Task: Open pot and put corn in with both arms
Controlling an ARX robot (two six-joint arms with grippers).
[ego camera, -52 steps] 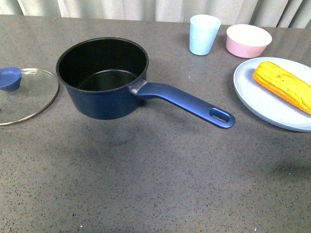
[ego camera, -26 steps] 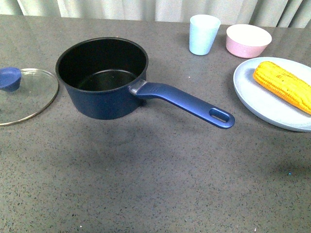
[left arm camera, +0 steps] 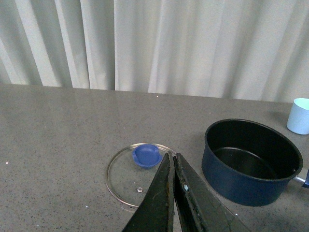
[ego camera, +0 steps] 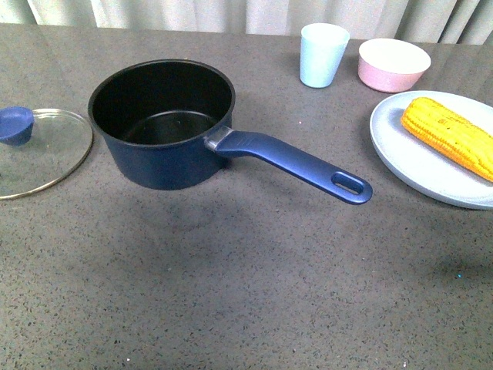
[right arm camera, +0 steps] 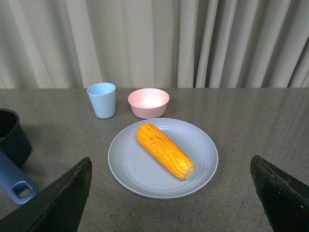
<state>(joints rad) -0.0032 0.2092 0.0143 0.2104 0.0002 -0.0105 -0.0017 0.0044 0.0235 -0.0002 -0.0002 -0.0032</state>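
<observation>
Surface: dark speckled grey table (ego camera: 231, 293); pale pleated curtain (left arm camera: 154, 43) behind.
Pot (ego camera: 162, 123): uncovered, empty, handle pointing to 4 o'clock.
Plate (ego camera: 420, 166): at 3 o'clock of the pot, carrying the corn (ego camera: 451, 137).
Glass lid (ego camera: 46, 154): flat on the table at 9 o'clock of the pot.
Bowl (ego camera: 394, 64) and cup (ego camera: 322, 54): at 1 o'clock.
Change: nothing has shifted since the earlier frames.
Left gripper (left arm camera: 173, 159): above the table facing the lid, jaws pressed together, empty.
Right gripper (right arm camera: 170, 162): facing the plate, spread wide, empty.
</observation>
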